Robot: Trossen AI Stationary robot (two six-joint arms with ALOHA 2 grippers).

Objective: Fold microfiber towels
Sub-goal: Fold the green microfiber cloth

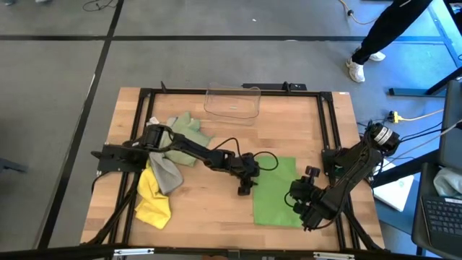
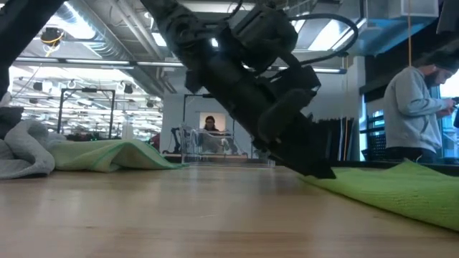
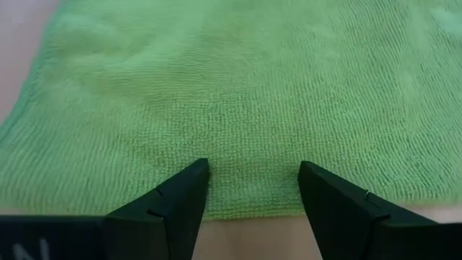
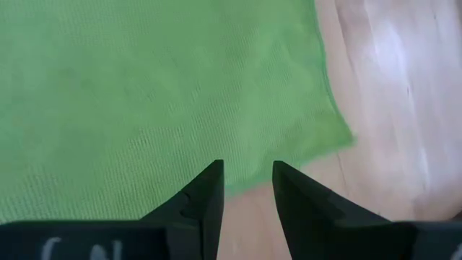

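Note:
A bright green microfiber towel [image 1: 278, 189] lies spread flat on the wooden table, right of centre. My left gripper [image 1: 245, 188] reaches in from the left and stands open, slanting down, with its fingers astride the towel's left edge [image 3: 253, 209]. In the low view its tip [image 2: 319, 170] is down at that edge. My right gripper [image 1: 303, 211] hovers open over the towel's right edge, nothing between its fingers. A pale sage green towel [image 1: 184, 133], a grey one [image 1: 166, 173] and a yellow one [image 1: 153, 201] lie crumpled at the left. My left gripper has its fingertips [image 3: 191, 184] low over the green towel's left edge, slanting down from the table's left. I cannot tell whether they touch the cloth.
A clear plastic bin [image 1: 232, 101] stands at the far middle of the table. A black frame [image 1: 328, 130] runs around the tabletop. Bare wood [image 1: 216, 209] lies between the towel pile and the green towel. A person [image 2: 416, 107] stands beyond the table on the right.

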